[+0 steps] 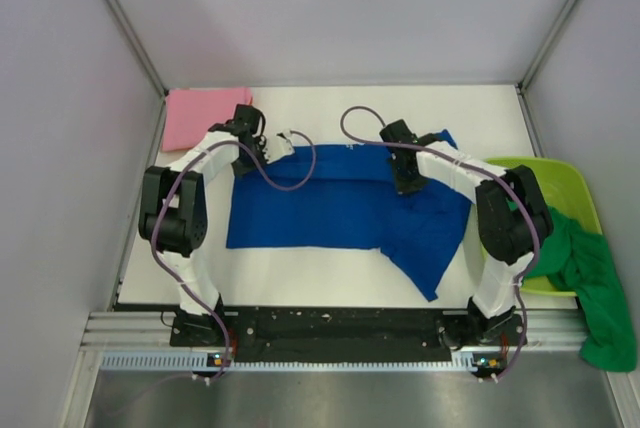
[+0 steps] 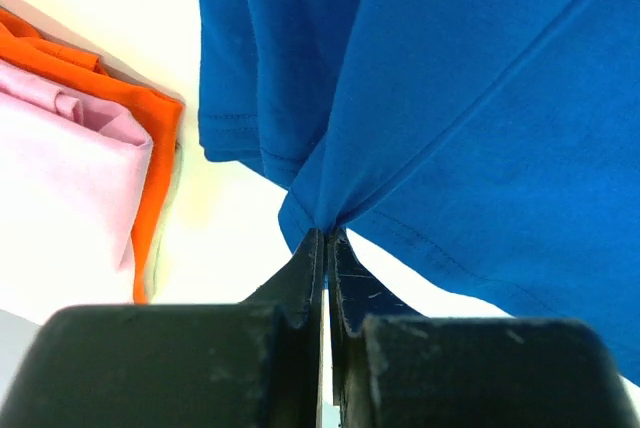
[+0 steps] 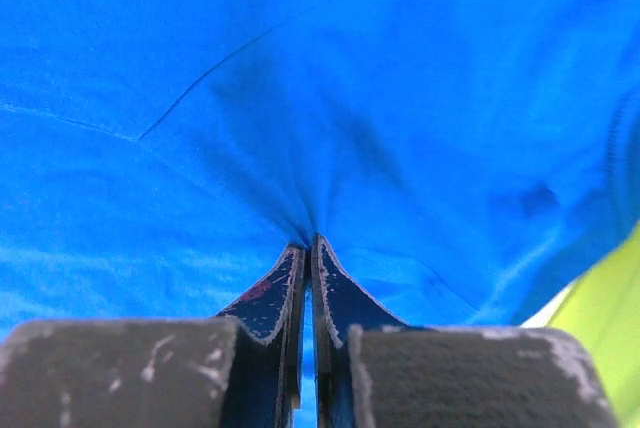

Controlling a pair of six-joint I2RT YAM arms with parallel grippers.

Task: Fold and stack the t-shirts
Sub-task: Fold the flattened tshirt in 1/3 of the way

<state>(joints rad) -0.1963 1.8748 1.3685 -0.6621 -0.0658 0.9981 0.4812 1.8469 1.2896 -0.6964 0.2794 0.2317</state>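
Observation:
The royal blue t-shirt (image 1: 340,203) lies spread across the middle of the table, plain side up. At its far left corner my left gripper (image 1: 288,141) is shut on a pinch of the blue cloth (image 2: 450,108), which fans out from the tips (image 2: 325,235). My right gripper (image 1: 410,184) is shut on the shirt's far right part, and the blue cloth (image 3: 300,98) puckers at its tips (image 3: 308,242). A folded pink t-shirt (image 1: 200,116) (image 2: 60,178) rests at the far left corner. A green t-shirt (image 1: 590,278) hangs over the tub's near rim.
A lime-green plastic tub (image 1: 570,173) (image 3: 605,308) stands at the right edge of the table. An orange cloth (image 2: 150,138) lies under the pink shirt. Grey walls close in the table on the left, the right and the far side.

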